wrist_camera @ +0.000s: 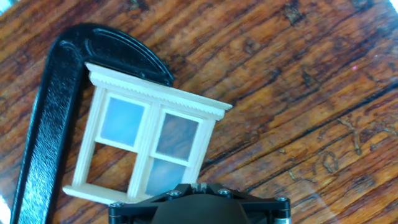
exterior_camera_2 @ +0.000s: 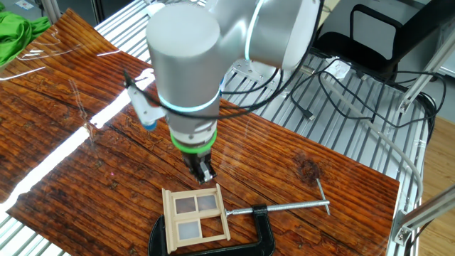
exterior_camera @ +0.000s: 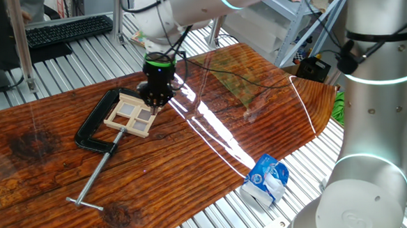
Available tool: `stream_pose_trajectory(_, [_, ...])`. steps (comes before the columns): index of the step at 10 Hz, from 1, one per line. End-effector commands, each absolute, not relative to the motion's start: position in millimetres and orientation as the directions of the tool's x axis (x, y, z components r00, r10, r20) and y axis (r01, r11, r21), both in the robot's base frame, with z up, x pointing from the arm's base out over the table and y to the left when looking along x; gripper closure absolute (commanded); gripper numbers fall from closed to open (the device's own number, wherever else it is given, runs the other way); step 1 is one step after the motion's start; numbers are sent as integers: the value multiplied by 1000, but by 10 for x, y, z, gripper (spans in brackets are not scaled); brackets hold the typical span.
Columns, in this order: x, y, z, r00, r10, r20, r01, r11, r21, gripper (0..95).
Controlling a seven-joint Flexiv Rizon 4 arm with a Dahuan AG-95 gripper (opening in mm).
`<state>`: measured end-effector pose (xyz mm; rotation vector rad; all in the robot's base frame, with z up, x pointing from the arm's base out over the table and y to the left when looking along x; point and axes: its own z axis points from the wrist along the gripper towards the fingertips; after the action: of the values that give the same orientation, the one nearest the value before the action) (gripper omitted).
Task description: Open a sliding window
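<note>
Wood grain fills one fixed view: a reddish-brown board (exterior_camera: pixel 192 156) lies across a ribbed metal table (exterior_camera: pixel 75 54), and on it rests the sliding window (exterior_camera: pixel 132 115), a pale wooden frame with three panes and one open gap, lying flat inside the bow of a black C-clamp (exterior_camera: pixel 96 126) whose long screw runs toward the near edge. The gripper (exterior_camera: pixel 155 102) points straight down at the window's right side, its fingers pressed together with nothing between them; the tips do not touch the frame. A crumpled blue and white carton (exterior_camera: pixel 264 181) lies near the board's near right edge, well apart from the window.

From the other fixed view, the arm's grey wrist stands over the board (exterior_camera_2: pixel 298 163), and the gripper (exterior_camera_2: pixel 205 173) hangs just above the top edge of the window (exterior_camera_2: pixel 196 217). The C-clamp (exterior_camera_2: pixel 213 245) curves beneath the window, its screw reaching right.

Through the hand view, the window (wrist_camera: pixel 146 146) lies tilted, its moulded top rail toward the upper right, with the C-clamp (wrist_camera: pixel 50 124) arching around its left side. The gripper's dark body shows at the bottom edge, over the window's lower corner; its fingertips are not visible.
</note>
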<state>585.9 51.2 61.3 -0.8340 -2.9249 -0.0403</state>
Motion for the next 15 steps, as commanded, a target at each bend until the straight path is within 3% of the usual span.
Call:
stream_pose_trajectory(1, [5936, 562, 558, -831, 546, 103, 549, 836, -6, 950])
stream_pose_trajectory(6, [6194, 629, 358, -811, 577, 102, 579, 815, -10, 950])
stream_pose_trajectory(15, [6360, 645, 258, -774, 625, 101, 627, 779, -19, 950])
